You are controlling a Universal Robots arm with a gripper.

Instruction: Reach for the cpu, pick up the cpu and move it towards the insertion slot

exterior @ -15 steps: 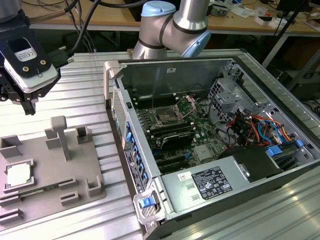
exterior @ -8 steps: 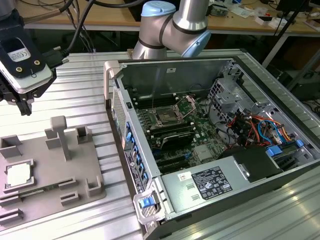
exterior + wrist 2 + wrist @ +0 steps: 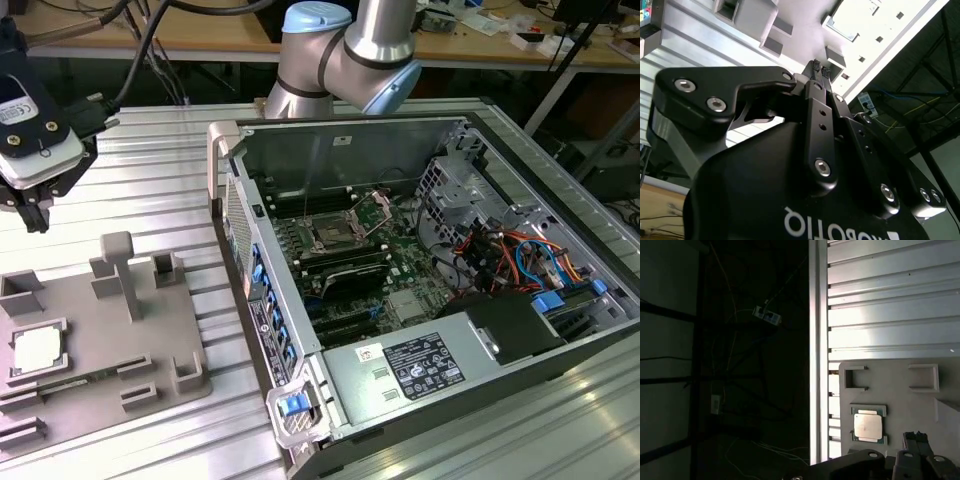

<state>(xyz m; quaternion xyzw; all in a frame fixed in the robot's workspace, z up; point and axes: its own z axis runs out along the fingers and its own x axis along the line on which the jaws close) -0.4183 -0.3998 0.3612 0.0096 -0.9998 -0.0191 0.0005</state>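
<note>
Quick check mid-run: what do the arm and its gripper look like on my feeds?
The arm is silver tubing with pale blue joint caps. The gripper is matte black, with angular linked plates, silver socket-head screws and white lettering on its body. In the exterior view, black cables run toward a white-faced housing at the wrist.

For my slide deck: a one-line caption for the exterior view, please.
Pincer near the grey fixture tray holding the cpu, beside the open computer case.
</note>
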